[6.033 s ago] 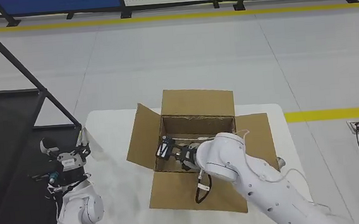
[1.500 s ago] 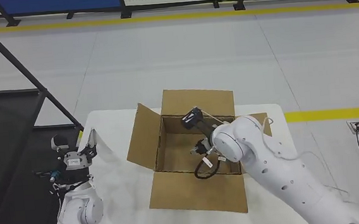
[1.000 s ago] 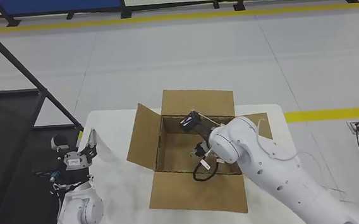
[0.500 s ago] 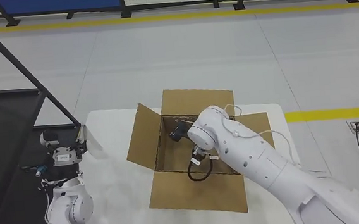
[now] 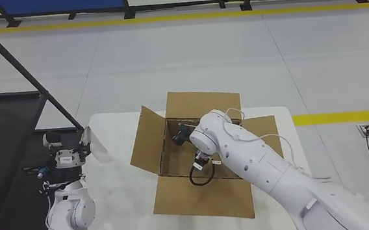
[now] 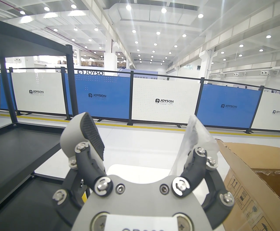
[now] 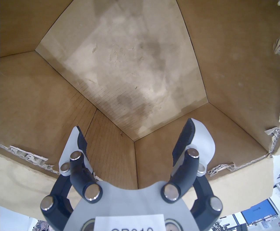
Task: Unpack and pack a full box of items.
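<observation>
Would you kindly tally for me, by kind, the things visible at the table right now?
cardboard box: 1
tools: 2 (left tool, right tool, both open)
table: 1
black rack: 1
loose items seen inside the box: 0
Total: 5

Rows of round ceiling lamps (image 6: 157, 32) light the hall brightly and evenly from overhead; several throw thin streaks of flare in the left wrist view. That view's wide lens bows the fence panels (image 6: 165, 102) and their top rail toward the edges. From the top view the pale floor (image 5: 186, 56) and the white surface (image 5: 118, 179) look bright, without hard shadows. Inside the box (image 7: 231, 54) light pools on the bottom, its walls stay dimmer and bulge outward with lens distortion
</observation>
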